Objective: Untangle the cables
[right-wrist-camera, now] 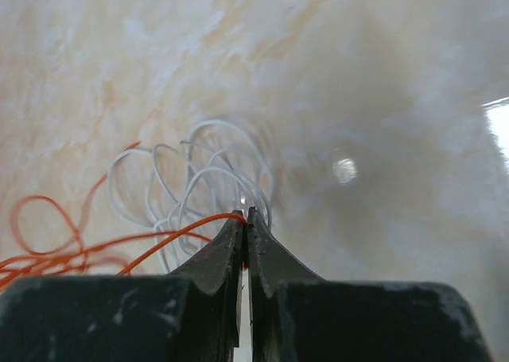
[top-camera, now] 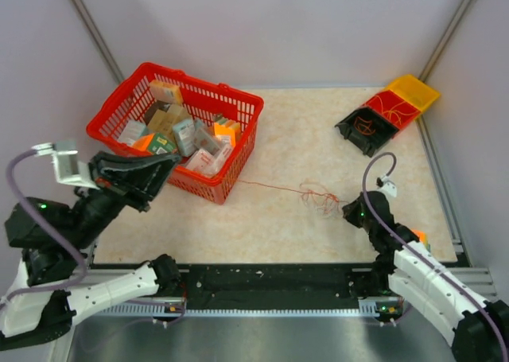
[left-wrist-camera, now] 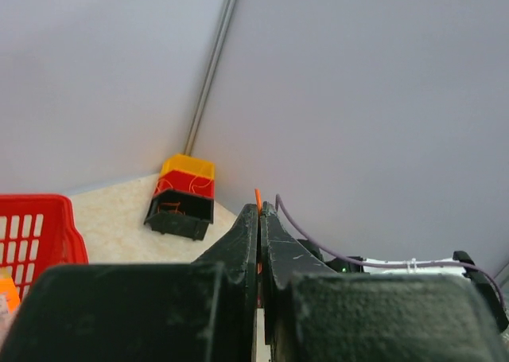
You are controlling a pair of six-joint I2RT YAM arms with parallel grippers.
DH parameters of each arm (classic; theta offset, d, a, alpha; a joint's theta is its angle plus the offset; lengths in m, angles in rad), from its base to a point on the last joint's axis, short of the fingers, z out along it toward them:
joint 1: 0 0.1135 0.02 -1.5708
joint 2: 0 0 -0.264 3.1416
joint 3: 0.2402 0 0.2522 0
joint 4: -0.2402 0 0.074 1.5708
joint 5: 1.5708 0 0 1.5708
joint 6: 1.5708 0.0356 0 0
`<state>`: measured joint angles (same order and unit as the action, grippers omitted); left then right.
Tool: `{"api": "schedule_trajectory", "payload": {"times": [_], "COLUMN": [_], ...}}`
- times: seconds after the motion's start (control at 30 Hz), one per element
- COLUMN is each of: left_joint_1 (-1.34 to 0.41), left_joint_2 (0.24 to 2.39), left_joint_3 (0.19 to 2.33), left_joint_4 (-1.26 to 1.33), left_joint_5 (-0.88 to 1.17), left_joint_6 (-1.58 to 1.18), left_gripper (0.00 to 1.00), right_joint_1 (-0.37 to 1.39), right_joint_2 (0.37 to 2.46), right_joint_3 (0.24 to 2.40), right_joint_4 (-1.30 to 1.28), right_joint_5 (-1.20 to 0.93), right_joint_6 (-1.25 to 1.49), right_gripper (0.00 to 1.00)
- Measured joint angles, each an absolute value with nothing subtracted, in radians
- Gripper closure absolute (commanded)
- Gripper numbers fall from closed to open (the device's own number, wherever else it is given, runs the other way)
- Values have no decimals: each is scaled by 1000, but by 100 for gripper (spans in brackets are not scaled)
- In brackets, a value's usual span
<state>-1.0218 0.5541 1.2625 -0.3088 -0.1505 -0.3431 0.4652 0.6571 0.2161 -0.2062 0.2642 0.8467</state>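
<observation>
This is a robot lab cell. Plain panels (top-camera: 278, 28) on metal posts (top-camera: 91, 24) wall in a marbled counter (top-camera: 294, 139), with left arm (top-camera: 79, 219) and right arm (top-camera: 425, 270) bolted to a rail (top-camera: 270, 278) at its edge.

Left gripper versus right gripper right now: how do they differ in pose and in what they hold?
The left gripper is raised beside the red basket; the right gripper is down at the cables on the table. Only a short orange tip pokes from the left gripper's jaws; the right gripper's pinch an orange wire trailing left. Both sets of jaws are shut.
</observation>
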Motion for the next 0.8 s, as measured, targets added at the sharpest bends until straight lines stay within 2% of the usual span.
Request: {"api": "schedule_trajectory", "payload": {"times": [0.27, 0.8], "left_joint_1": [-1022, -1022], "left_joint_2": [514, 530], "left_joint_3": [1519, 1778], "left_joint_4": [-407, -575], "left_joint_5": [-183, -253], "left_joint_6": [-251, -148], "left_gripper": [100, 100], "right_joint_1": [161, -31], "right_joint_2": [720, 918], "right_joint_3": [267, 356], "right_joint_4": [-278, -261], "right_joint_5": [154, 178], "right_joint_6": [809, 704], "right_gripper": [100, 100]}}
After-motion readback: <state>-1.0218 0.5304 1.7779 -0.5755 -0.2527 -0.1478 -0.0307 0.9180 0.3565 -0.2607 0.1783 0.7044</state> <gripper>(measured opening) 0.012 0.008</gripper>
